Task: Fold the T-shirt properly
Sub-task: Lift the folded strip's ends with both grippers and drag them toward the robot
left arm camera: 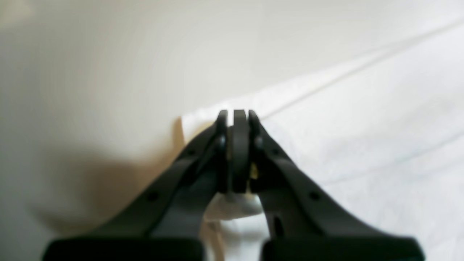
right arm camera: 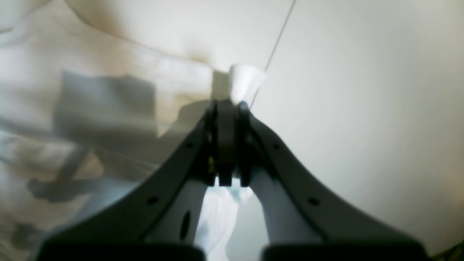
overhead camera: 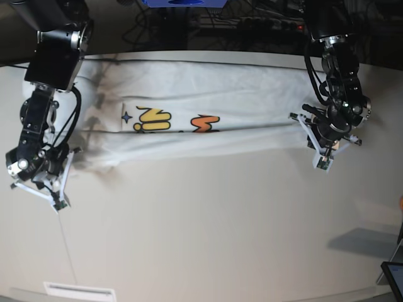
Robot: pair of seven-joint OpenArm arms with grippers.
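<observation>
Two tools are at work on one garment, each clamped on a piece of white cloth. The left tool (left arm camera: 233, 152) has its jaws pressed together on a corner of the T-shirt (overhead camera: 208, 135), with a nub of fabric bunched behind the tips in the left wrist view. The right tool (right arm camera: 226, 145) is likewise pinched tight on a corner, a small peak of cloth poking out past its tips in the right wrist view.

The T-shirt lies across the far half of the counter (overhead camera: 208, 239), stretched as a long band between the two arms. Its long axis runs parallel to the far edge of the counter, from one side edge toward the other. A near strip looks already doubled over, since the yellow and orange lettering is cut off along a straight crease. The print faces up, and the letters read upright from the near edge.

My judgement: a lengthwise fold is in hand, with both corners gripped and the cloth held taut. The next move would call for both arms to travel together, at matched height and pace, carrying the gripped edge over the body of the shirt and laying it down evenly. Uneven pull could skew the crease or wrinkle the cloth near the right arm, where it already bunches.
</observation>
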